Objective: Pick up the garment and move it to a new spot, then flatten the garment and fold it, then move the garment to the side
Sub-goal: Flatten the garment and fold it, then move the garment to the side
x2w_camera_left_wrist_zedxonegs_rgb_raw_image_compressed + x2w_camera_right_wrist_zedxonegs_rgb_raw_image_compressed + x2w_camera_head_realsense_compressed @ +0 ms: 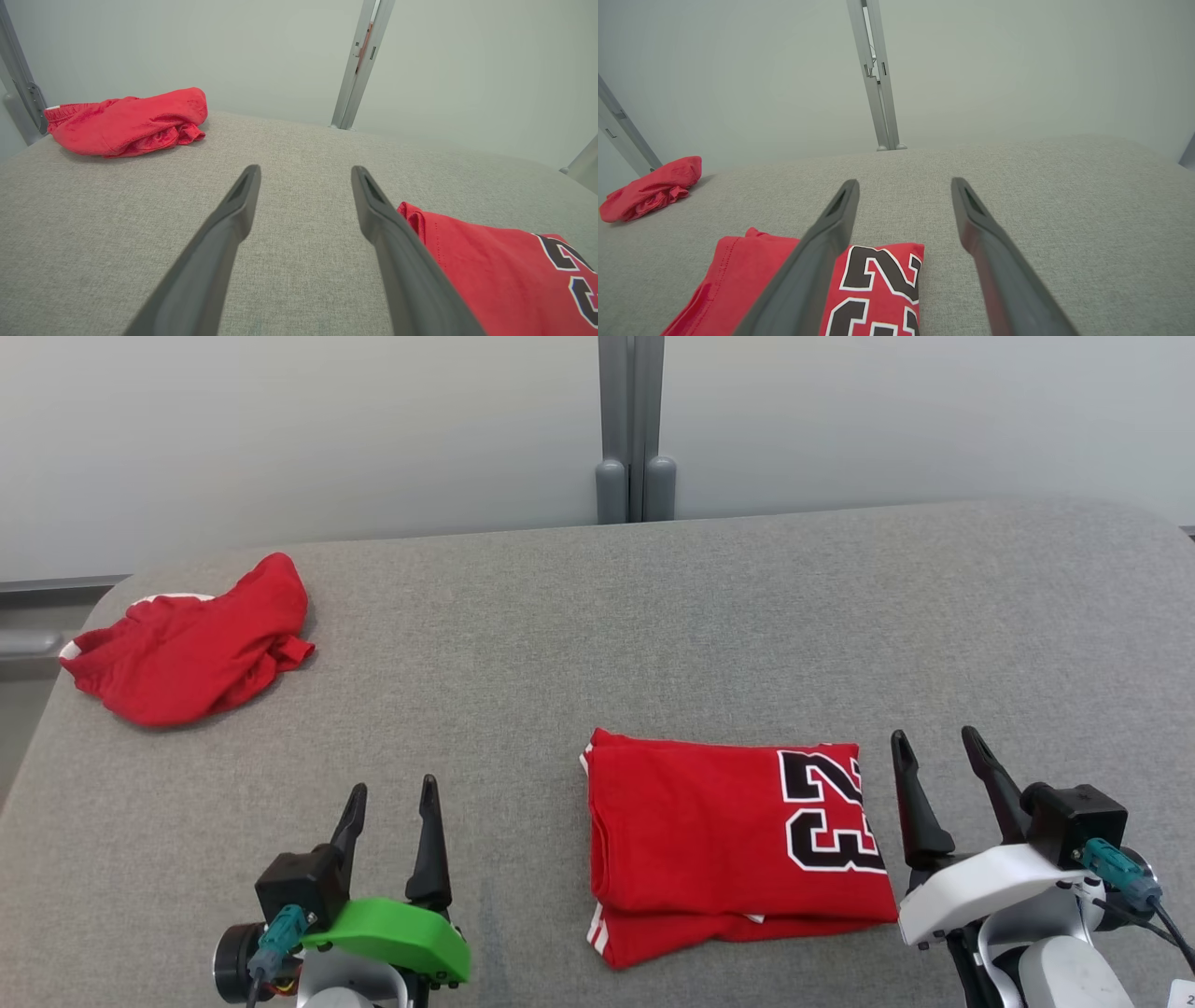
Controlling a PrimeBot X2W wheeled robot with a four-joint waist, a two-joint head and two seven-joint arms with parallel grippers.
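A red garment [719, 840] with a black and white 23 lies folded into a neat rectangle on the grey table, between my two grippers. It also shows at the lower right of the left wrist view [504, 266] and under the left finger in the right wrist view [878, 289]. My left gripper [390, 805] [306, 173] stands open to its left, over bare cloth. My right gripper [936, 744] [903, 185] is open just past the garment's right edge. Neither holds anything.
A second red garment [191, 644] [126, 123] [649, 189] lies crumpled at the table's far left corner. The grey fabric table [653, 635] ends at a pale wall with a grey post [631, 429] behind its middle.
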